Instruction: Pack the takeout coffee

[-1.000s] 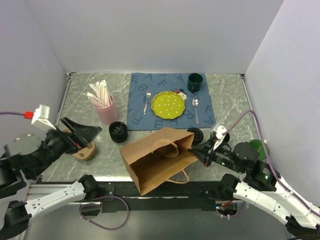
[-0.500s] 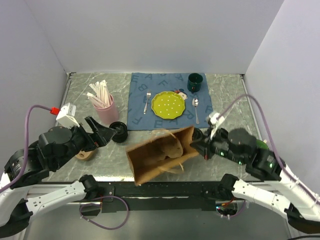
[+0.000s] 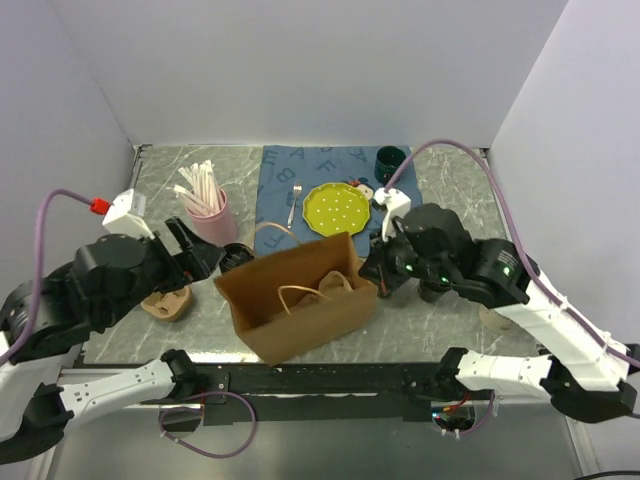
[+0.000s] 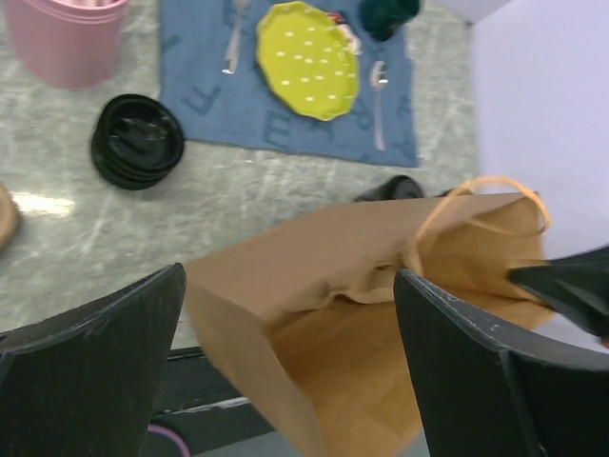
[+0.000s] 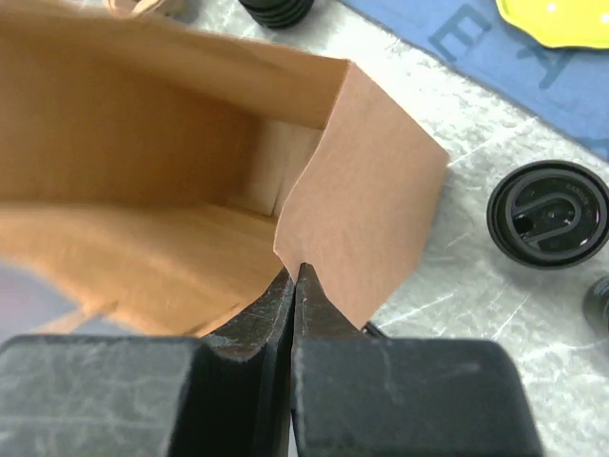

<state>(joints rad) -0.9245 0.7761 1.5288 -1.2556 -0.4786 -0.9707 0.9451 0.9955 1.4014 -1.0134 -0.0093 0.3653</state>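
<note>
— Grippers?
— Left gripper (image 4: 290, 276): hanging wide open near brown paper bag (image 3: 300, 300). Right gripper (image 5: 295, 271): pinching the bag's rim.
— Takeout coffee (image 5: 550, 211)?
— Sitting outside the bag, just beside it, at frame right.

Matt brown paper bag (image 3: 300, 300); glossy marbled table (image 3: 160, 190); blue cloth mat (image 3: 275, 215); takeout coffee (image 5: 550, 212) lid smooth black plastic.

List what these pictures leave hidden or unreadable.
- Black lidded cup: right wrist view shows only its lid; the right arm mostly covers it from above.
- Paper bag floor: its handles and walls hide it in the top view.
- Tan object: left arm overlaps it; left wrist view's edge cuts it.
- Dark green mug: clipped at left wrist view's top.
</note>
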